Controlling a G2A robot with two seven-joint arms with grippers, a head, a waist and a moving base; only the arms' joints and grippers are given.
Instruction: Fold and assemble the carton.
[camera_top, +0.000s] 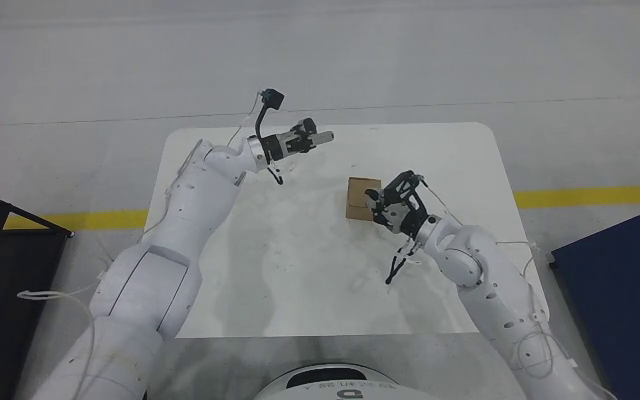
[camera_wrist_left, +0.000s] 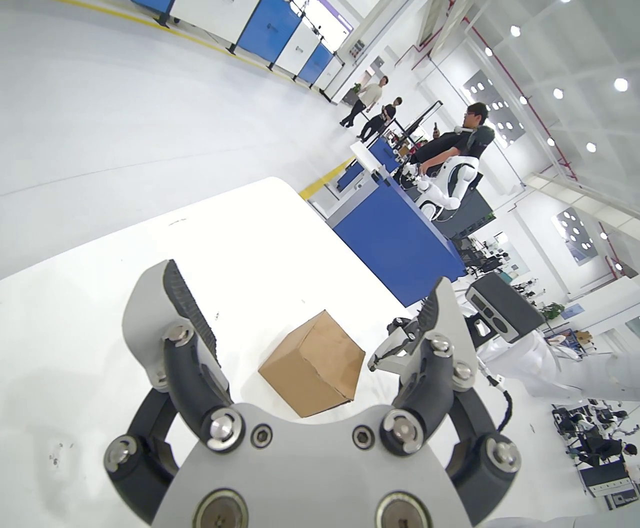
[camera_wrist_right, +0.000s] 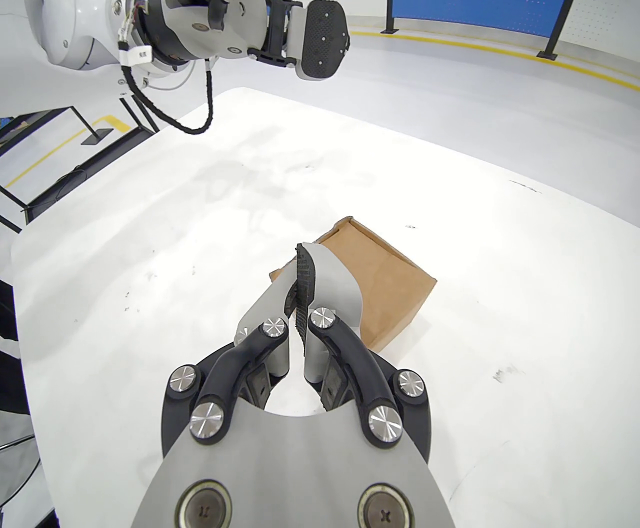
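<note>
Brown cardboard carton (camera_top: 360, 196) sitting unbraced on white worktop (camera_top: 290, 270); closed right hand (camera_wrist_right: 299, 262) risking shoving it; left hand (camera_wrist_left: 305, 277) gaping, empty

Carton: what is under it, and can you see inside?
The carton rests directly on the white table; nothing else shows beneath it. Its inside cannot be seen: its cardboard faces and the right gripper, at one end, cover it.
</note>
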